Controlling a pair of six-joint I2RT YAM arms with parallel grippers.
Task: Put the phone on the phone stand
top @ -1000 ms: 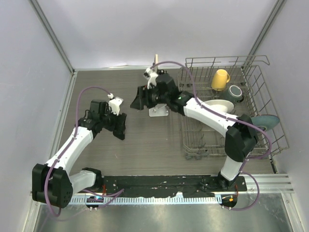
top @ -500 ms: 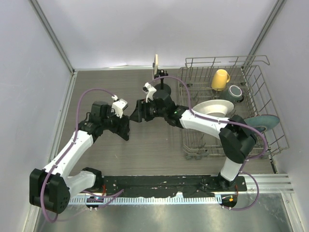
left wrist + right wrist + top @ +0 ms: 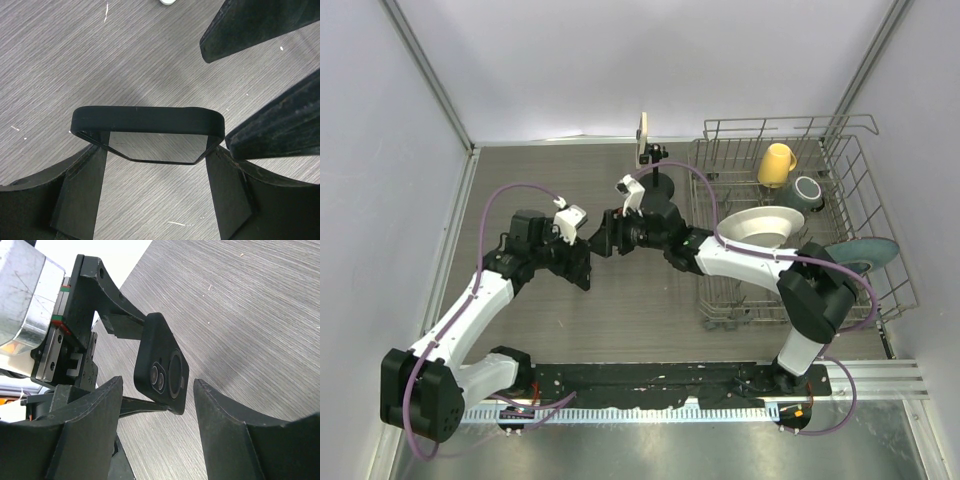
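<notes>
A black phone in a dark case is held at its sides by my left gripper, a little above the wooden table. In the right wrist view its camera end sits between the spread fingers of my open right gripper, which do not touch it. In the top view my left gripper and right gripper meet tip to tip at the table's middle. The phone stand, a pale pad on a black post, stands at the back centre behind the right arm.
A wire dish rack fills the right side, holding a yellow mug, a grey cup and a white bowl. A blue-green plate leans at its right edge. Walls enclose the table.
My right gripper has come forward and left from beside the stand to the phone's end. My left gripper has carried the phone a little to the right.
</notes>
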